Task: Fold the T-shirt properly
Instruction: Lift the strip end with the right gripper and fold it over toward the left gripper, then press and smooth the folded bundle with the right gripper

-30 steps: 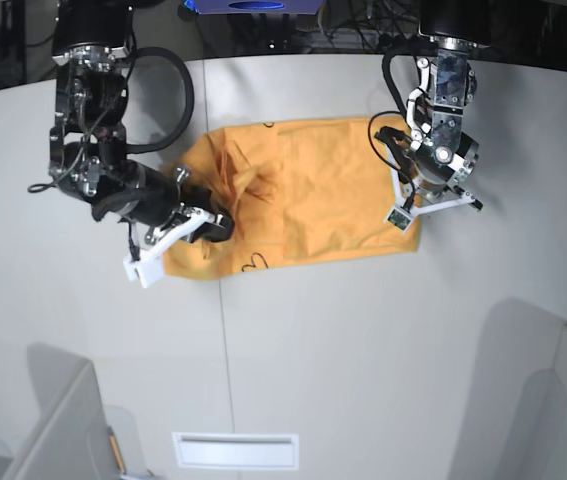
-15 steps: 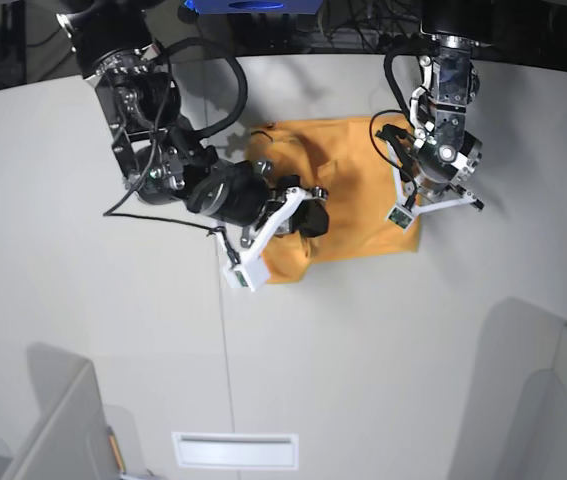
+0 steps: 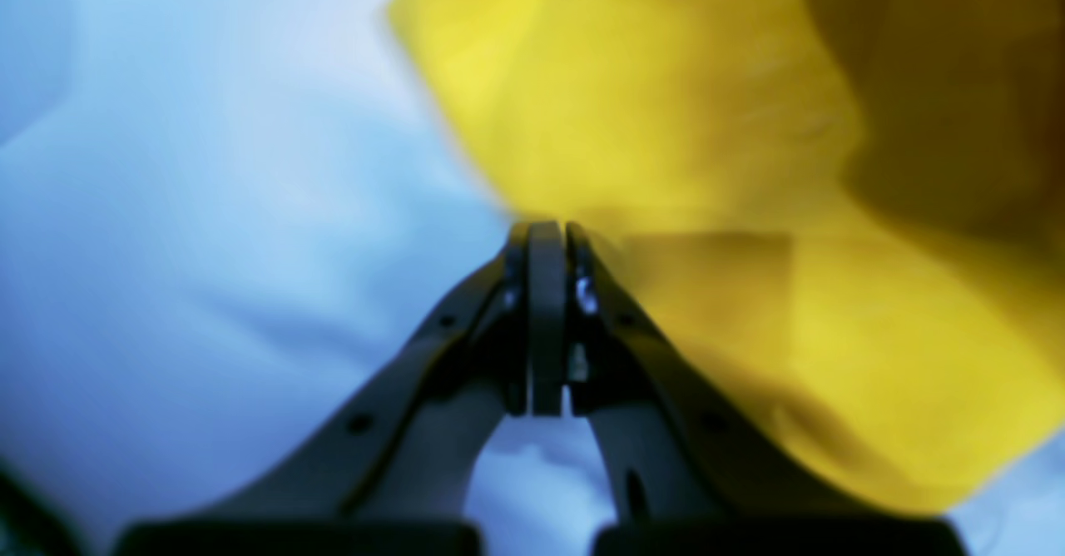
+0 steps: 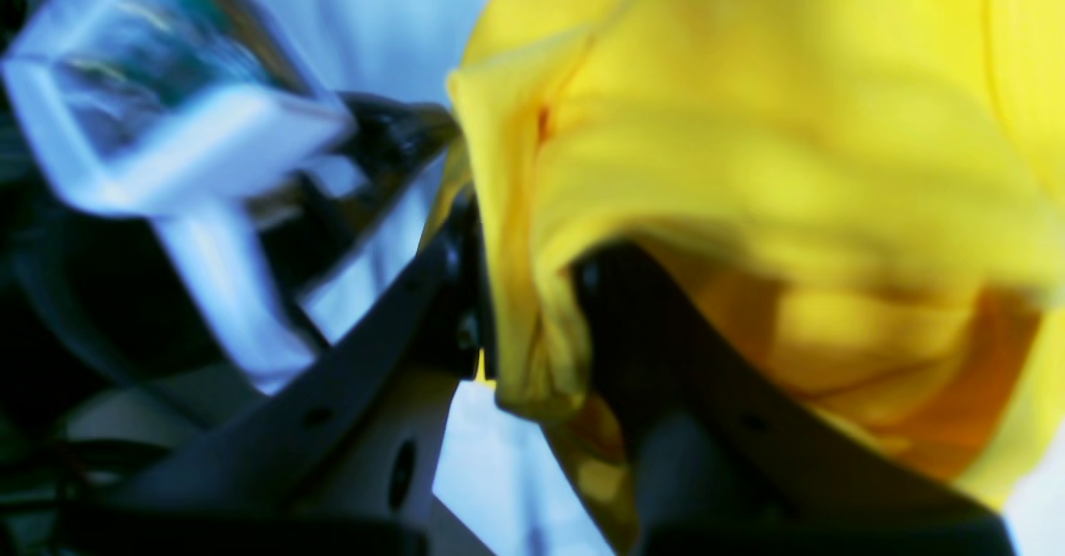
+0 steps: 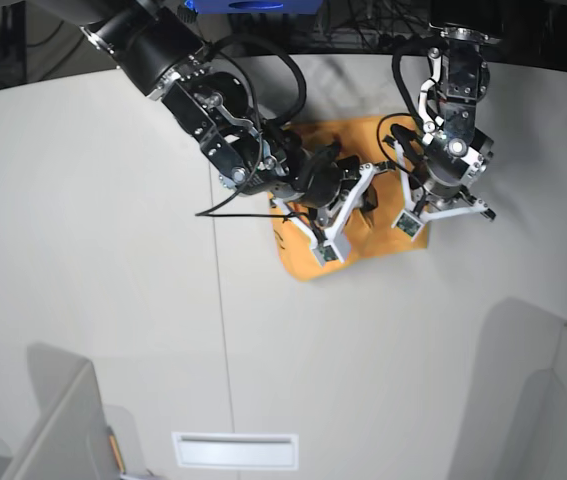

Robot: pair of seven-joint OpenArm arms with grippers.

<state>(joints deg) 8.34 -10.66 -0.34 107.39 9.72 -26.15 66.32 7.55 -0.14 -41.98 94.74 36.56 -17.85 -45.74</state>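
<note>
1. We see a pale grey surface [image 5: 113, 300] from above, with the T-shirt [image 5: 308, 262] as our landmark: a light orange-yellow cloth, gathered into a compact shape toward the far middle of the surface.
2. Left of the T-shirt, the surface lies bare; a thin seam runs across it toward the near edge, where a white slot [image 5: 235, 450] sits.
3. Over the T-shirt's left part we see the right arm reaching in from the far left. Its right pincer [image 4: 532, 306] is clenched on a bunched fold of the T-shirt; in the right wrist view the yellow fabric is pinched between the two dark fingers [image 4: 666, 348] and spills out to the right.
4. Over the T-shirt's right edge we see the left arm coming down from the far side. Its left pincer [image 3: 545, 244] is clenched tight, the tips pressed together. In the blurred left wrist view the tips meet at the T-shirt's edge, yet we cannot tell whether any cloth is caught between them.
5. Right of the T-shirt, the surface lies bare again.
</note>
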